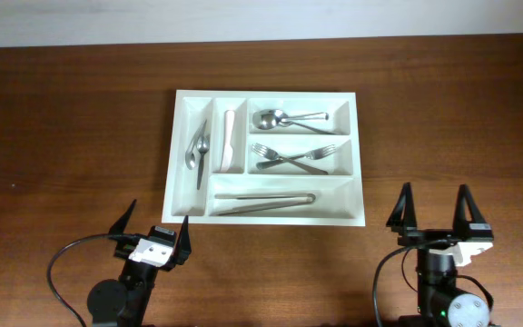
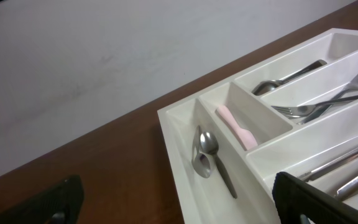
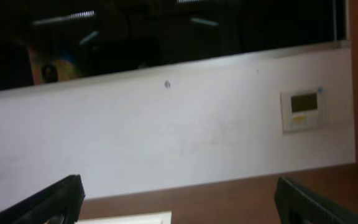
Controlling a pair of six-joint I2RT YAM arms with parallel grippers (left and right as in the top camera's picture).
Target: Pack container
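The white container (image 1: 181, 154) lies mid-table with five compartments. Its left upright slot holds two spoons (image 1: 195, 151), the second slot a pale pink handle (image 1: 229, 138). The horizontal slots hold spoons (image 1: 284, 118), forks (image 1: 289, 156) and tongs (image 1: 265, 200). My left gripper (image 1: 157, 227) is open and empty at the tray's near-left corner. My right gripper (image 1: 436, 207) is open and empty to the tray's near right. The left wrist view shows the tray (image 2: 178, 155), its spoons (image 2: 206, 155) and the open fingers (image 2: 179, 202). The right wrist view shows open fingers (image 3: 179, 199) and a tray corner (image 3: 135, 218).
The brown wooden table (image 1: 71, 127) runs to a white wall at the back. A wall panel (image 3: 301, 110) shows in the right wrist view. Black cables loop beside both arm bases at the front edge.
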